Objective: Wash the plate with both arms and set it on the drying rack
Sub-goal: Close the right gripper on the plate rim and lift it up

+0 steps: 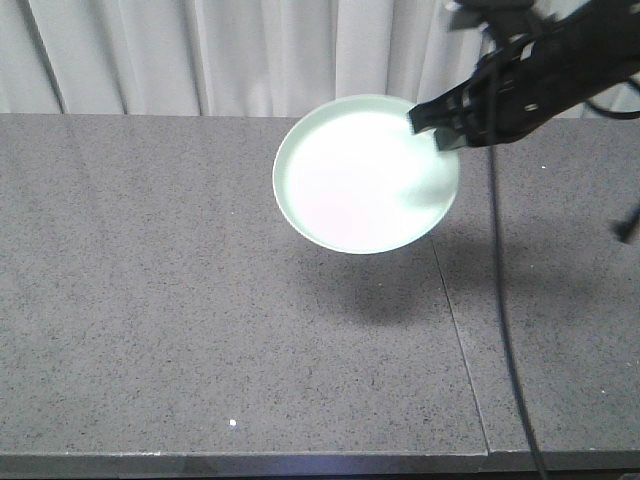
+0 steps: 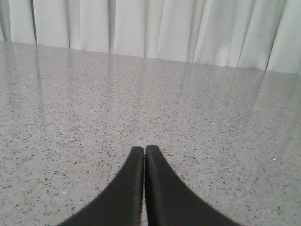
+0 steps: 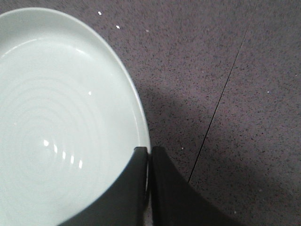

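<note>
Right end effector [image 3: 148,154] pinches plate [image 1: 360,185] rim (aloft over the countertop [image 1: 150,300])

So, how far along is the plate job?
Done: the right gripper grips the plate by its rim, held above the counter. In hand: holding it up. To do: the left gripper is shut and empty, so two-arm washing and racking remain; no drying rack shows.

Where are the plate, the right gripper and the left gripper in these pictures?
plate [image 1: 355,185]: front view, centre of its pale green face.
right gripper [image 3: 149,151]: right wrist view, between its fingertips, closed on the plate's rim.
left gripper [image 2: 144,149]: left wrist view, between its closed fingertips.
</note>
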Motion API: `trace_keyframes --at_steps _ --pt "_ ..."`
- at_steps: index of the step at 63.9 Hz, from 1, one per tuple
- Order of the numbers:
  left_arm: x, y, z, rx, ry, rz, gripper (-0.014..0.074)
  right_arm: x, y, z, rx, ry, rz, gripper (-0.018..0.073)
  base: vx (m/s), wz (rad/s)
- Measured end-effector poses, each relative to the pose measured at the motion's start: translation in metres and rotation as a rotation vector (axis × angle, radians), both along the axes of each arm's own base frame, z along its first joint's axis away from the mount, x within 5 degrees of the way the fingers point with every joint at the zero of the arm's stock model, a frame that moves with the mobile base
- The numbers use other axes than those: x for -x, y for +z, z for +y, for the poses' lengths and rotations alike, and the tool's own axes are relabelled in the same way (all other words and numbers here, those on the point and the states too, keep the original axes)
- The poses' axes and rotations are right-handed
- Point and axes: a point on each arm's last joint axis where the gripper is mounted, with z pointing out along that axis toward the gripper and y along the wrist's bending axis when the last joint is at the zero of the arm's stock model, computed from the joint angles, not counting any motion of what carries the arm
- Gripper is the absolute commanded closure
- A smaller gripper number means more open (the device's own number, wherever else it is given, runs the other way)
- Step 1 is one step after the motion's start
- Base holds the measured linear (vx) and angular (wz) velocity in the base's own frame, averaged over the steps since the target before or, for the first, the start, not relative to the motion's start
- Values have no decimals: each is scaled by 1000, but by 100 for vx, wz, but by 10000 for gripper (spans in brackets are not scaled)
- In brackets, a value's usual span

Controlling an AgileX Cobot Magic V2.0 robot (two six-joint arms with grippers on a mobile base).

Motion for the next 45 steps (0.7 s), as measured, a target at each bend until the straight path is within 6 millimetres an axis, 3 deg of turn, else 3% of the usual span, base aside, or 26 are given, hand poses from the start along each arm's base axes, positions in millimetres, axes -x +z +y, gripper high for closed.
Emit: trace_keyframes --at_steps 7,14,22,32,45 --pt "0 0 0 0 0 0 603 37 12 -16 -37 -4 -65 564 0 0" --pt "0 0 0 0 0 0 603 78 10 -29 -64 -14 -119 564 0 0" --pt "0 0 0 0 0 0 603 123 -7 -40 -81 -35 -157 564 0 0" --pt "0 0 0 0 0 1 603 178 -43 -49 -87 -60 -155 564 0 0" --pt "0 0 0 0 0 1 603 231 -77 -54 -123 -66 -175 564 0 0"
